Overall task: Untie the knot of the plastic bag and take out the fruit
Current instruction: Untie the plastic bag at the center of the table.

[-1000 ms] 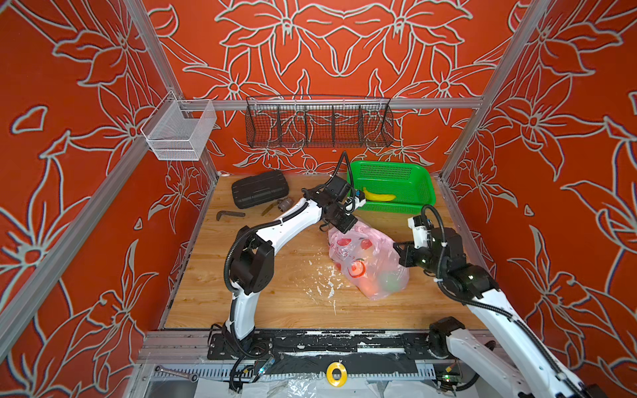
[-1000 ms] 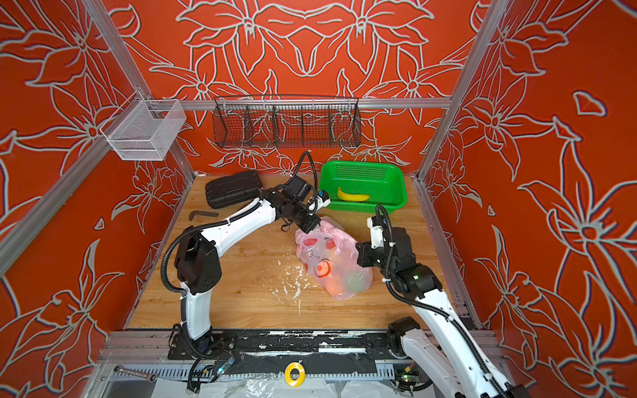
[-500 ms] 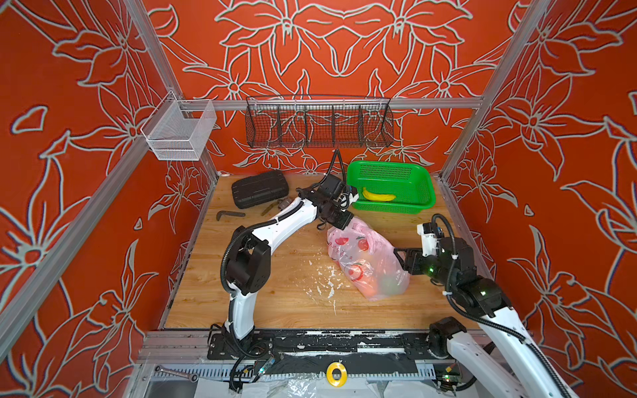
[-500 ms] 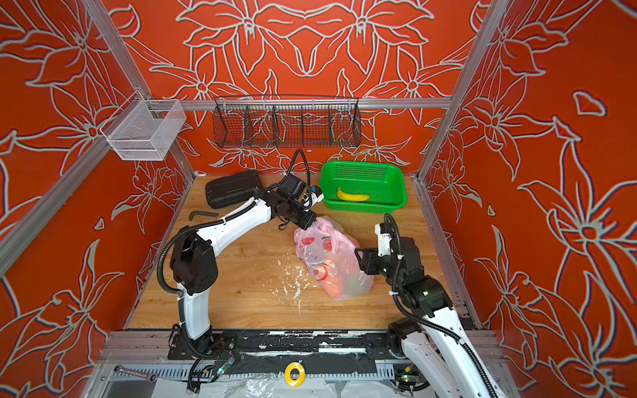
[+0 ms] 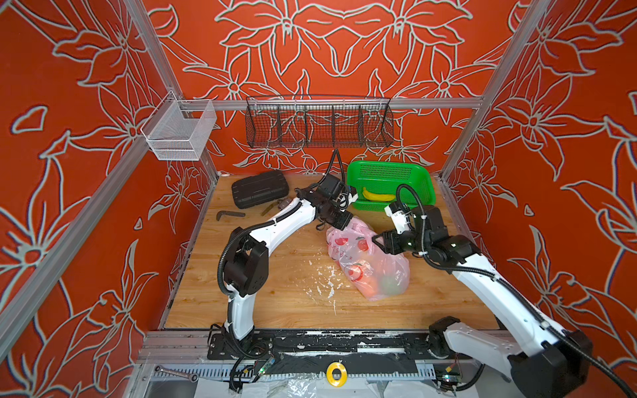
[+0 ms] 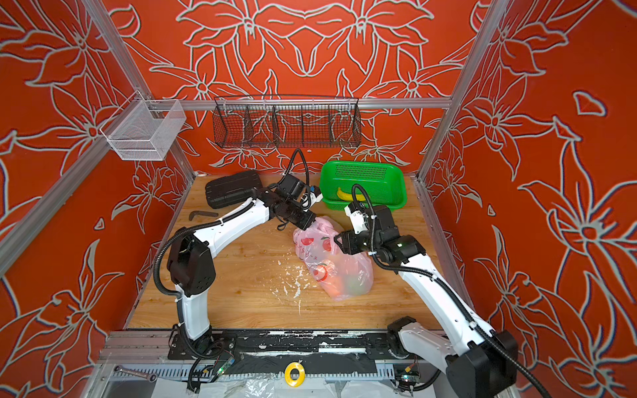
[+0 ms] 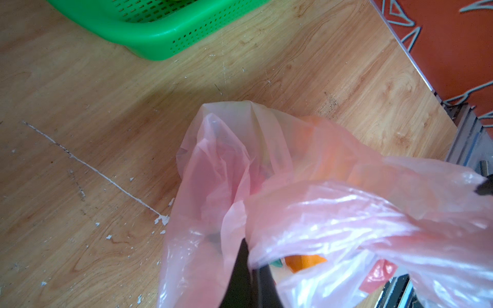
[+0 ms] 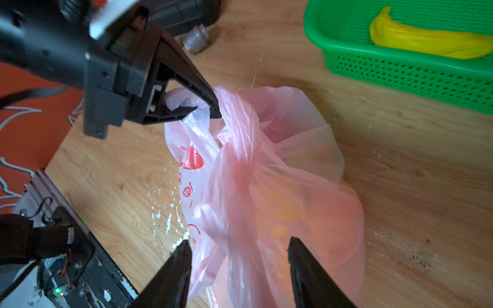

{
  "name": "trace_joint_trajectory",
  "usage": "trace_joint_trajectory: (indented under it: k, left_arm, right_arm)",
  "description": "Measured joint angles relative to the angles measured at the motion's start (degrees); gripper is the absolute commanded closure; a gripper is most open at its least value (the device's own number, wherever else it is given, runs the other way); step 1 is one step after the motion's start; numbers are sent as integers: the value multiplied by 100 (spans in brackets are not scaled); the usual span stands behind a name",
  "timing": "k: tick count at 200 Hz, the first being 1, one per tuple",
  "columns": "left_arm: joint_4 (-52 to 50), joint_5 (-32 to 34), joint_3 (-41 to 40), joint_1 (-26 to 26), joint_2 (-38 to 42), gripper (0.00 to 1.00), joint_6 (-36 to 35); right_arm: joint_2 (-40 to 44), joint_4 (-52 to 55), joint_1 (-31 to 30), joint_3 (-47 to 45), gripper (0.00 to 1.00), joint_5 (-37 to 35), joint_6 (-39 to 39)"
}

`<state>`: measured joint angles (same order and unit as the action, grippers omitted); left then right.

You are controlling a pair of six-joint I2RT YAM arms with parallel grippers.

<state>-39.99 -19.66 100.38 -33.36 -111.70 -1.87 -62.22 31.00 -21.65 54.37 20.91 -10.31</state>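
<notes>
1. Right gripper (image 5: 376, 241) has come in from the bag's side to over its upper part, and its fingers have gone from together to apart; left gripper (image 5: 344, 222) and plastic bag (image 5: 365, 262) sit about where they were
2. Left gripper: fingers together, clamped on a bunch of film at the bag's top end, the end nearest the green basket (image 5: 425, 186); film runs taut from that pinch
3. Right gripper: fingers apart, straddling the pink film below the left's pinch; can't tell if either finger touches it
4. Bag lies on the wooden table (image 5: 275, 275), near the basket but apart from it; the basket holds a banana (image 5: 379, 196)
5. Knot (image 8: 237, 152) reads as the twisted rope of handle film running down from the left's pinch; blurred, can't make out how it's tied, I judge it not undone yet
6. Fruit (image 5: 372, 289): orange and green shapes show through the film at the bag's near end, all inside
7. Handling: film is thin, soft, slick, likely to stretch or tear if yanked; the fruit should weigh down the low end
8. Take hold on the strand just beside the knot, opposite the left's pinch, then pull apart along it; grabbing the bag body would probably just drag the fruit
</notes>
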Motion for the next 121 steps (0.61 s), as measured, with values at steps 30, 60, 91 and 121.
trace_joint_trajectory:
  k: [30,60,91,121]
  left_arm:
    - [-28,-9,0,0,0,100,0]
    - [-28,133,-11,0,9,100,76]
    - [57,422,-264,17,227,97,262]
    - [186,448,-546,262,511,75,549]
  right_arm:
    - [-149,-42,0,2,90,66,87]
    - [4,-199,0,-22,100,-72,15]
    - [498,-221,4,-122,100,-378,-90]
    - [1314,-275,57,-535,100,-638,-225]
